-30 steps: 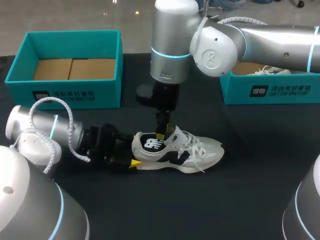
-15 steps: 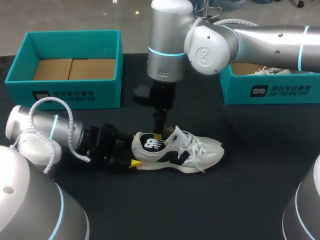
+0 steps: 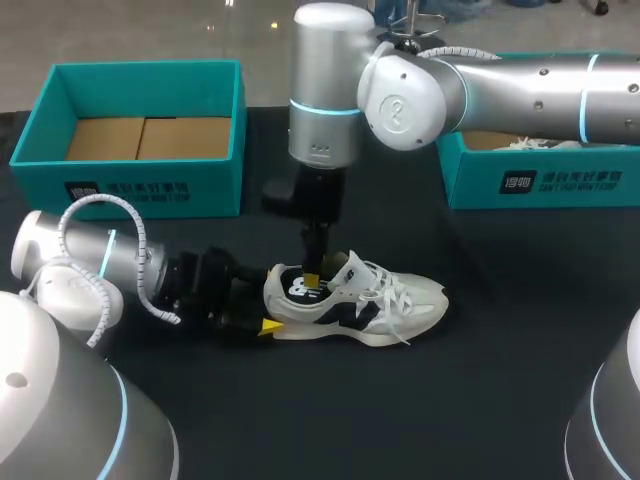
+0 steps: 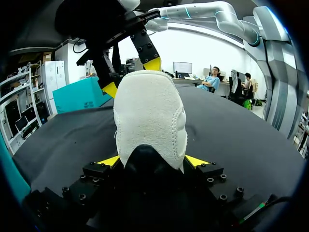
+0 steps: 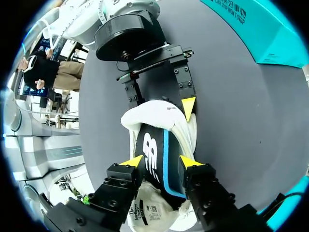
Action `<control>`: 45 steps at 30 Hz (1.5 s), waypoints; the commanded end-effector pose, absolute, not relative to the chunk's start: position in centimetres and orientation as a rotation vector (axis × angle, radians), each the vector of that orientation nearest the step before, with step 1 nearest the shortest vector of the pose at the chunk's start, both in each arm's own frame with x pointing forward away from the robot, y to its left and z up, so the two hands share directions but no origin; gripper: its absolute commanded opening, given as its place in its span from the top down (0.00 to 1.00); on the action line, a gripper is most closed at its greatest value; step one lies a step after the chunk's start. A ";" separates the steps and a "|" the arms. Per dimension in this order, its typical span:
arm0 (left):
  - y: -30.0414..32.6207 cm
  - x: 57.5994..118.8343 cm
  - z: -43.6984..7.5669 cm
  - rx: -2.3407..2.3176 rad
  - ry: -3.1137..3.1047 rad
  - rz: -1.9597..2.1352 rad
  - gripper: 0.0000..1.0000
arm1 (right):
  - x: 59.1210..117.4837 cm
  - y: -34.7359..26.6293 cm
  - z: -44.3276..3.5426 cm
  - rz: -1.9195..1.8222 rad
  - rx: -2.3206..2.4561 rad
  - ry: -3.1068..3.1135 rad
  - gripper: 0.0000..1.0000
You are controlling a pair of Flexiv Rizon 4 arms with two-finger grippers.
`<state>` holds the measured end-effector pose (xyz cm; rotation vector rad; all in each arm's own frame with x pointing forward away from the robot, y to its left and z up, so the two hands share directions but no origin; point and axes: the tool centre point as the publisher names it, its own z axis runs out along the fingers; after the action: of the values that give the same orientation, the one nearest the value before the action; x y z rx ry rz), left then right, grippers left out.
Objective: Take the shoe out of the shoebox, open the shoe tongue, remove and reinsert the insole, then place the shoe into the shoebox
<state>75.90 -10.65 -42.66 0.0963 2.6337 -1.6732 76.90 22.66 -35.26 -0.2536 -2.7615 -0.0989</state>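
**Head view.** A white shoe (image 3: pixel 370 305) with dark side panels and white laces stands on its sole at the centre of the frame, toe to the right, on the black-cloth table (image 3: pixel 480 390). The left gripper (image 3: pixel 266 318) comes in from the lower left and clamps the heel, with one yellow tip showing at the sole. The right gripper (image 3: pixel 313 279) hangs straight down from the silver arm crossing the upper right, its tips at the shoe's collar. At upper left the left shoebox (image 3: pixel 140 185), of teal card, shows a brown cardboard floor. At the right edge the right shoebox (image 3: pixel 540 185) holds a second shoe (image 3: pixel 535 143), white and laced.

**Left wrist view.** The rounded, nubbly white heel of the shoe (image 4: pixel 149 111) sits between the fingers of the left gripper (image 4: pixel 152 162), both yellow tips pressed to its sides. The right gripper (image 4: pixel 132 76) stands over the collar beyond.

**Right wrist view.** The right gripper (image 5: pixel 160 161) has its fingers moderately parted, either side of the dark insole (image 5: pixel 153 154). The insole bears a white logo and a blue edge. Ahead, the left gripper (image 5: pixel 158 108) clasps the shoe (image 5: pixel 145 113) at its heel. The left shoebox (image 5: pixel 260 34) lies beyond.
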 end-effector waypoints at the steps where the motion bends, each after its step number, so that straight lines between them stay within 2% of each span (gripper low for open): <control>1: -10.9 76.2 -43.3 0.096 2.637 -1.667 1.00 | 76.7 22.8 -35.9 -0.108 -0.245 -2.750 0.55; 5: -10.9 76.2 -43.3 0.096 2.637 -1.667 1.00 | 76.5 22.9 -36.3 -0.118 -0.244 -2.742 0.55; 7: -10.9 76.2 -43.3 0.096 2.637 -1.667 1.00 | 76.5 23.0 -36.3 -0.119 -0.247 -2.737 0.61; 8: -10.9 76.2 -43.3 0.096 2.637 -1.667 1.00 | 76.5 23.0 -36.4 -0.121 -0.248 -2.737 0.75; 9: -10.9 76.2 -43.3 0.096 2.637 -1.667 1.00 | 76.5 23.0 -36.4 -0.124 -0.252 -2.736 0.94; 10: -10.9 76.2 -43.3 0.096 2.637 -1.667 1.00 | 76.5 22.9 -36.4 -0.132 -0.262 -2.738 1.00; 25: -10.9 76.2 -43.3 0.096 2.637 -1.667 1.00 | 76.2 22.8 -35.9 -0.155 -0.269 -2.754 1.00; 45: -10.9 76.2 -43.3 0.096 2.637 -1.667 1.00 | 77.8 20.3 -29.4 -0.176 -0.371 -2.903 1.00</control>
<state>75.92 -10.62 -42.67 0.0955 2.6338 -1.6725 77.75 20.67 -30.44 -0.3717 -2.8837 -0.1652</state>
